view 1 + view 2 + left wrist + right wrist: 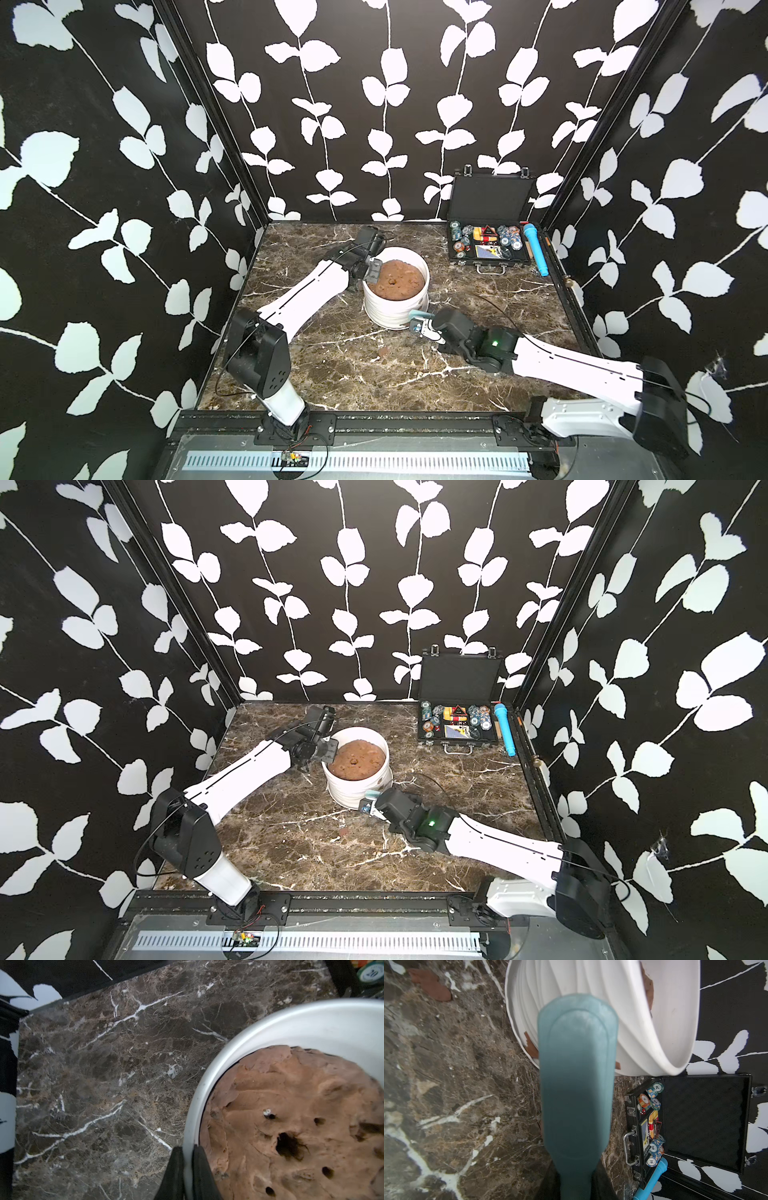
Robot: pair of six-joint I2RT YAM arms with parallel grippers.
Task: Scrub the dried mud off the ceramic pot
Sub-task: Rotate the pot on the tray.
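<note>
Top views: ceramic pot (392,309) stands upright on the desk (332,374), left of centre and well clear of every desk edge, with a brown soil mound (395,282) filling it nearly to the rim. Left fingers (372,271) sit at the pot's left rim, closed narrow on it. Right fingers (424,329) are at the pot's near right base, clamped on a teal scrubber (419,314) whose head touches the ribbed wall. One flake of dried mud (383,352) lies on open marble in front of the pot, between the two arms. Black case (490,249) lies open in the far right corner, with a blue tube (537,251) just beside it along the right edge, both well apart from the pot. Left wrist: left fingers (176,1174) straddle the pot (291,1026) rim, one outside and one inside against the soil (291,1105); a wide stretch of bare desk (93,1084) runs out to the wall edges. Right wrist: scrubber (577,1084) handle is gripped between the right fingers (603,1185), and its head overlaps the pot (633,1022) base. Mud blotches (532,1048) show on the wall just beside the head, another (648,987) sits near the rim, and a flake (432,988) lies on the desk. Case (699,1122) is near the pot, not touching.
</note>
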